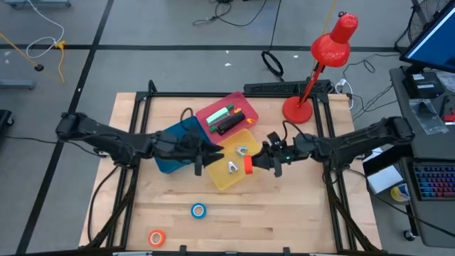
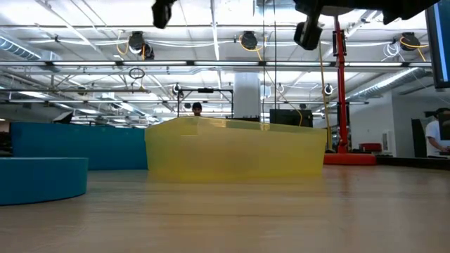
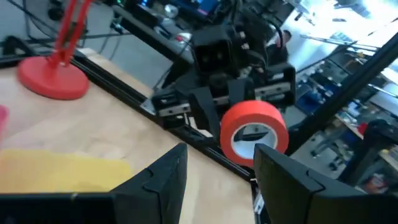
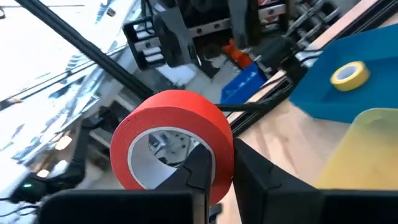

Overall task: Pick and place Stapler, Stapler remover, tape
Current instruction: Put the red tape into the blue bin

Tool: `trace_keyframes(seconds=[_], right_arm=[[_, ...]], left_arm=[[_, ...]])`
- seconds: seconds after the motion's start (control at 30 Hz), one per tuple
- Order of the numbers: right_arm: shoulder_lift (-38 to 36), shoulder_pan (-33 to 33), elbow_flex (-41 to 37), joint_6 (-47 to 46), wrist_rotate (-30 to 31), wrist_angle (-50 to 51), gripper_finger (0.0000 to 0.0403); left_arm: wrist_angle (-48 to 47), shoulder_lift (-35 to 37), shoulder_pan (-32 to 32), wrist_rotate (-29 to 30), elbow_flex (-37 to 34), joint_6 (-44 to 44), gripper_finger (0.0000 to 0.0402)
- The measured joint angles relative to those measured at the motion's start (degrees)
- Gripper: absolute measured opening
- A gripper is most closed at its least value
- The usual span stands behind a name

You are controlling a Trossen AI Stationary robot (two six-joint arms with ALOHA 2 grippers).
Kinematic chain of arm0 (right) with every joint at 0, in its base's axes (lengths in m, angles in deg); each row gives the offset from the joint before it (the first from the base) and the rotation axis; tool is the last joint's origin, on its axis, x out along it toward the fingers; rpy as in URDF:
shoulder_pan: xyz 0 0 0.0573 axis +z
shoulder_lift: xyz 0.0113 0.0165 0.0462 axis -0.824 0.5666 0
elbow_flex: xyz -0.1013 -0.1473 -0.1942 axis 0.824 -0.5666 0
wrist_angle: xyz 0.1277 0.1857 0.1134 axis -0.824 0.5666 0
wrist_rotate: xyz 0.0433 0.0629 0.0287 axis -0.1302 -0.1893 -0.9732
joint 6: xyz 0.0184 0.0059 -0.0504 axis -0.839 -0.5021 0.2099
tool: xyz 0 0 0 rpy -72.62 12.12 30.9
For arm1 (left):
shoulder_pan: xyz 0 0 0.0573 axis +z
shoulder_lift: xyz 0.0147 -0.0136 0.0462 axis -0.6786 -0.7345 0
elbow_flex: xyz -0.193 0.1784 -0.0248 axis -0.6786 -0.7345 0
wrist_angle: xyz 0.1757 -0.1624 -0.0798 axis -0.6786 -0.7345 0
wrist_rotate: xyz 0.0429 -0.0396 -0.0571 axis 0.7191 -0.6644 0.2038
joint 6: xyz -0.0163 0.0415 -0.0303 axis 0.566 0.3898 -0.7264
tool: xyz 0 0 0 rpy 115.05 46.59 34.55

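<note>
My right gripper (image 1: 256, 163) is shut on the red tape roll (image 1: 247, 165) and holds it over the right part of the yellow bin (image 1: 226, 181). My left gripper (image 1: 207, 159) hangs open over the yellow bin's left edge beside the blue bin (image 1: 169, 160), facing the red roll (image 3: 249, 118). The yellow tape roll (image 4: 349, 73) lies in the blue bin. The blue roll (image 1: 198, 210) and the orange roll (image 1: 156, 237) lie flat on the table near its near edge. Silver staple removers (image 1: 233, 167) lie in the yellow bin. Staplers (image 1: 226, 119) lie in the pink bin. My right gripper (image 4: 217, 165) pinches the red roll's wall (image 4: 221, 155), one finger (image 4: 198, 167) inside the ring's hole and the other (image 4: 252, 177) outside. The fingers come level from the table's right. The roll stands on edge, lifted clear above the yellow bin.
A red desk lamp (image 1: 313, 67) stands at the far right of the table. The pink bin (image 1: 245, 107) sits behind the yellow one. In the low view the yellow bin (image 2: 235, 151) and the blue bin (image 2: 42, 179) stand ahead, with the blue roll in front of the blue bin.
</note>
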Motion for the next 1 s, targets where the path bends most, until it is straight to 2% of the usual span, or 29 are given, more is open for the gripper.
trace_keyframes(seconds=[0.1, 0.27, 0.5, 1.0], right_arm=[[0.7, -1.5, 0.0, -1.1, -2.2, -2.1, 0.0032], [0.7, -3.6, 0.0, 0.1, -1.8, -0.4, 0.0032], [0.7, -5.9, 0.0, 2.9, -0.4, 2.7, 0.0032], [0.7, -7.0, 0.0, 4.3, -0.8, 3.0, 0.0032]], left_arm=[[3.8, -3.1, 0.0, -1.3, 0.0, -0.7, 0.0184], [11.0, -7.2, 0.0, -3.7, 0.0, -3.5, 0.0184], [20.6, -12.1, 0.0, -4.2, 0.0, -5.9, 0.0184], [20.4, -18.0, 1.1, -3.6, 4.7, -5.5, 0.0184]])
